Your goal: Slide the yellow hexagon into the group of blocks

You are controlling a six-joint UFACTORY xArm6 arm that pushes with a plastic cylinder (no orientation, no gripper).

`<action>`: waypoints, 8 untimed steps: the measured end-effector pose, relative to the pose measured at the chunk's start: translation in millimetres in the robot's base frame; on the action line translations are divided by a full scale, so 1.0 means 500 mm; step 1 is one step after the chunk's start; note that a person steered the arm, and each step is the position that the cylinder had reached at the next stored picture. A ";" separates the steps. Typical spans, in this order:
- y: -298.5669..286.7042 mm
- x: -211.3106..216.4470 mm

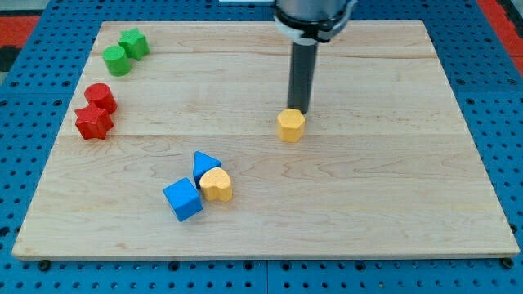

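The yellow hexagon (291, 126) lies near the board's middle, a little to the view's right. My tip (297, 110) stands just above it in the view, touching or nearly touching its top edge. A group of three blocks lies toward the view's lower left of the hexagon: a blue triangle (205, 163), a yellow heart-shaped block (217, 184) and a blue cube (182, 199), packed close together.
Two green blocks (125, 51) lie at the view's top left. Two red blocks (96, 111) lie below them near the left edge. The wooden board (368, 204) rests on a blue pegboard surface.
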State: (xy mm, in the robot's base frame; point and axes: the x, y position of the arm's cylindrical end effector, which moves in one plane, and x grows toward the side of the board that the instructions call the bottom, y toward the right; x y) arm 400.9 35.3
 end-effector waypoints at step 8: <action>-0.053 0.219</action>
State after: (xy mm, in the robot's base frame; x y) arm 510.5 9.0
